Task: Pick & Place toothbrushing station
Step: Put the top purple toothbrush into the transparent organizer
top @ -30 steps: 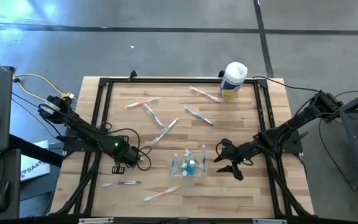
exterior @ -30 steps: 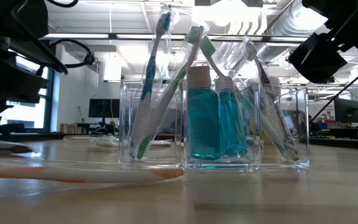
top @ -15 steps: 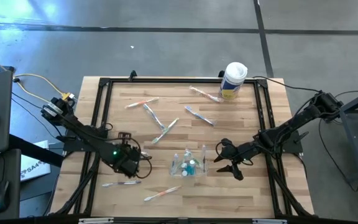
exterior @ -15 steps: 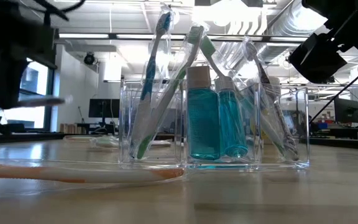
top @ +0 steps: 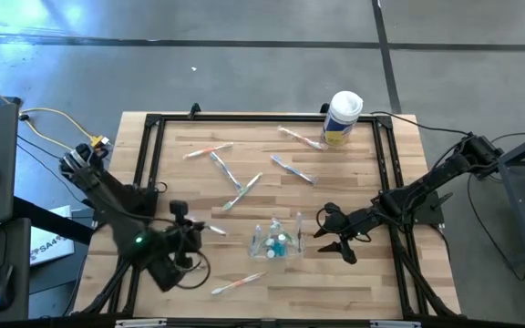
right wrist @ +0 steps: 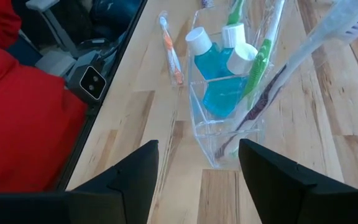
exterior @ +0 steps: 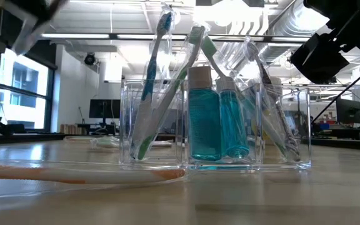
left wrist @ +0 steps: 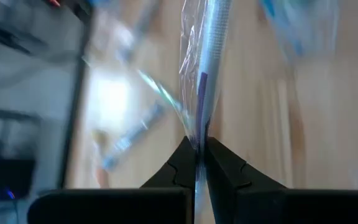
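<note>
Your left claw, pinched tight on a wrapped toothbrush, hangs above the counter left of the clear toothbrushing station, seemingly to load it, while your right claw waits open beside it.

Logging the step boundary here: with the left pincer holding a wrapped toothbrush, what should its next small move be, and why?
Probably carry it right toward the clear organizer and line it up above an open compartment. The left pincer is shut on a wrapped toothbrush, lifted off the table, left of the organizer. The right pincer waits open beside the organizer's other side.
</note>
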